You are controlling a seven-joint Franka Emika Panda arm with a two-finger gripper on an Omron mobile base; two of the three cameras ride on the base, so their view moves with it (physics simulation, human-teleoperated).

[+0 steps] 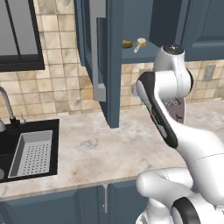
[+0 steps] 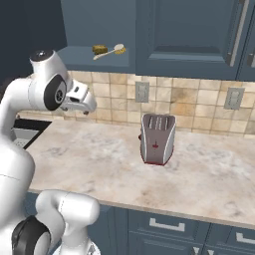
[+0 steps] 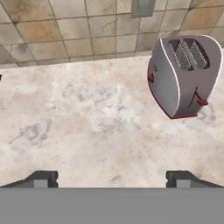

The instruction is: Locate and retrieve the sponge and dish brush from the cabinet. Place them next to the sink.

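In the open cabinet [image 1: 114, 48] at the upper centre of the left base view, the sponge [image 1: 127, 44] lies just left of the dish brush [image 1: 140, 44] on the shelf; both sit at the upper left of the right base view. The sink [image 1: 27, 151] is set into the worktop [image 1: 100, 148] at lower left, its tap [image 1: 6, 104] behind it. A toaster [image 2: 158, 138] stands on the worktop, centre of the right base view, before the tiled wall [image 2: 189, 104] and below a wall socket [image 2: 142, 91].

No legible text, labels or numbers anywhere.
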